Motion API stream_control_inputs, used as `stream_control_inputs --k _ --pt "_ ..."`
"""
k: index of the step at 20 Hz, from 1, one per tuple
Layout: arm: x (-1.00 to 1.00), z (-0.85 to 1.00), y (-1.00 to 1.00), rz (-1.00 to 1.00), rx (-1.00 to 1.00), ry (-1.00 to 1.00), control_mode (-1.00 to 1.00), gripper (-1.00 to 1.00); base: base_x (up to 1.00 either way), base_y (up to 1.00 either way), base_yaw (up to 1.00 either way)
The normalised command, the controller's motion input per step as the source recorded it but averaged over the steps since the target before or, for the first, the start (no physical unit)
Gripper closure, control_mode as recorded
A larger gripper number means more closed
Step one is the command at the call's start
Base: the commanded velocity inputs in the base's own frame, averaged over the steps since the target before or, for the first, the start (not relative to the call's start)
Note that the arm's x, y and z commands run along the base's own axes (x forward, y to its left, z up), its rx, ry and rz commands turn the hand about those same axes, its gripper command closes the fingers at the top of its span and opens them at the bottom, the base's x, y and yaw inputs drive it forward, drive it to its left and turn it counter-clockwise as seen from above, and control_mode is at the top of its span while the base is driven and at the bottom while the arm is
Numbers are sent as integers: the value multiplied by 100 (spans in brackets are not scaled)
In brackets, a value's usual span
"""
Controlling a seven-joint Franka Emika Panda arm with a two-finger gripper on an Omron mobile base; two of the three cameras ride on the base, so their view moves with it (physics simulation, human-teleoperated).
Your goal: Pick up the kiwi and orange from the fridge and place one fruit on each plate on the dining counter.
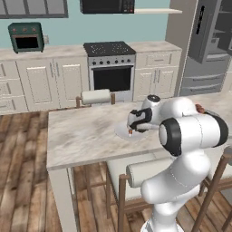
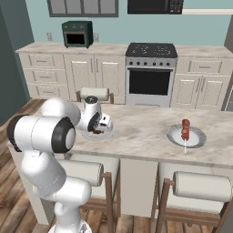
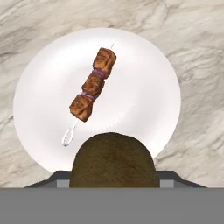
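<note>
So the end effector (image 3: 113,186) has the kiwi (image 3: 113,162) gripped right over a plate (image 3: 144,87) with a kebab (image 3: 93,84) on it, next it probably just needs to lower and let go.

- A meat skewer (image 3: 92,85) near the middle of the hand view.
- A stove (image 1: 111,65) at top middle.
- A green toaster oven (image 1: 26,37) at upper left.
- Padded stools (image 2: 200,187) at the bottom.

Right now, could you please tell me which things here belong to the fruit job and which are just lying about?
Job: kiwi held in the pincer, near plate, far plate, dining counter.
Lying about: skewers, stove, stools.
</note>
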Motion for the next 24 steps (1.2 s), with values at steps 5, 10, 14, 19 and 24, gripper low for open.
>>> stream_control_inputs --k 5,10,14,19,24 --pt "30 -26 -1 0 0 0 -100 100 0 0 0" --pt "20 -34 0 0 0 0 -100 100 0 0 0" --pt "20 -30 0 0 0 0 -100 100 0 0 0" --pt "15 -25 0 0 0 0 -100 -100 0 0 0" --pt "3 -8 0 0 0 -4 -100 -100 0 0 0"
